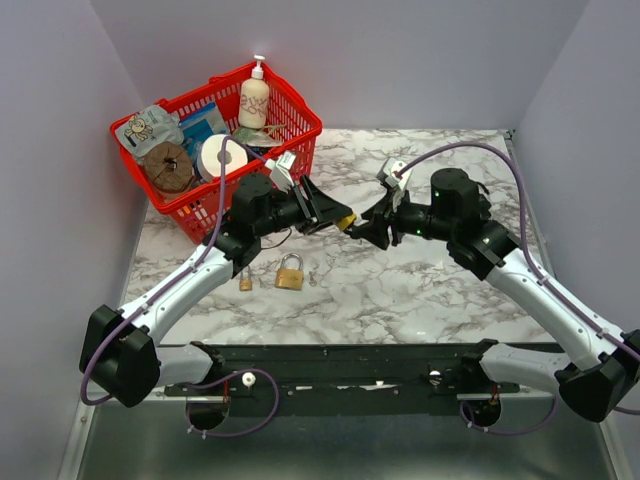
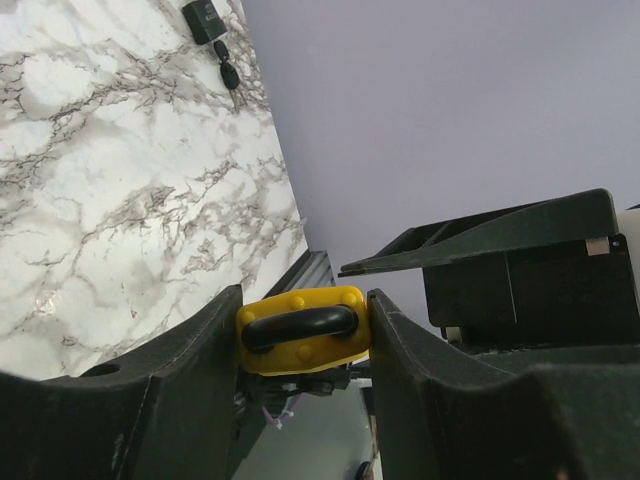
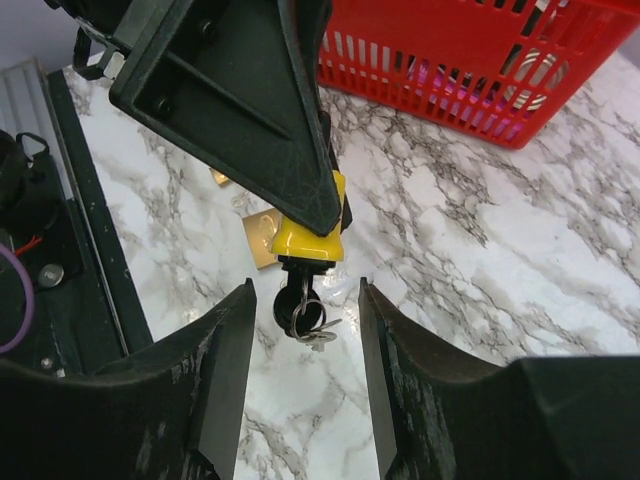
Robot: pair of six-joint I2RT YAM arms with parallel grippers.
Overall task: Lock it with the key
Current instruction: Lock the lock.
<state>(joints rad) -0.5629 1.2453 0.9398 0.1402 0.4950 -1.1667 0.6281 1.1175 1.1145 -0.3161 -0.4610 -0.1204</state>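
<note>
My left gripper (image 1: 335, 215) is shut on a yellow padlock (image 1: 346, 222) and holds it above the table; in the left wrist view the padlock (image 2: 303, 330), with its black shackle, sits clamped between the fingers (image 2: 200, 350). A black-headed key (image 3: 298, 305) with a ring of spare keys hangs from the bottom of the padlock (image 3: 308, 235). My right gripper (image 1: 368, 228) is open, facing the padlock. In the right wrist view its fingertips (image 3: 240, 300) stand on either side of the key head without touching it.
A brass padlock (image 1: 290, 273) and a smaller brass piece (image 1: 246, 281) lie on the marble table below the left arm. A red basket (image 1: 300, 120) with a bottle and other items stands at the back left. Small black items (image 2: 205, 18) lie on the table.
</note>
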